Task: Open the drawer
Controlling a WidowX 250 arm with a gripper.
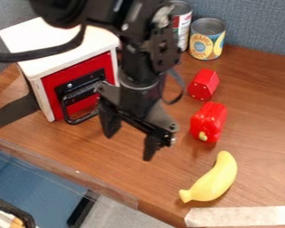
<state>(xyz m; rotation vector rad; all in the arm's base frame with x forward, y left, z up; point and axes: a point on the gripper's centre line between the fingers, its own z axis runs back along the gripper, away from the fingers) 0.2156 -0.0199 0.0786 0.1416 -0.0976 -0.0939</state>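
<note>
The gripper [130, 139] hangs over the wooden table in the middle of the view, its two fingers spread apart with nothing between them. To its left stands a white box with a red drawer front [54, 91]. The drawer is closed, flush with the box. A black handle [80, 103] sticks out from the drawer front, just left of the gripper's left finger. The gripper covers the right edge of the box front.
A red pepper [209, 121], a red block [203, 84] and a yellow banana [211, 179] lie to the gripper's right. Two cans, one a yellow-labelled can [206, 39], stand at the back. The table's front edge [67, 171] runs below the box and gripper.
</note>
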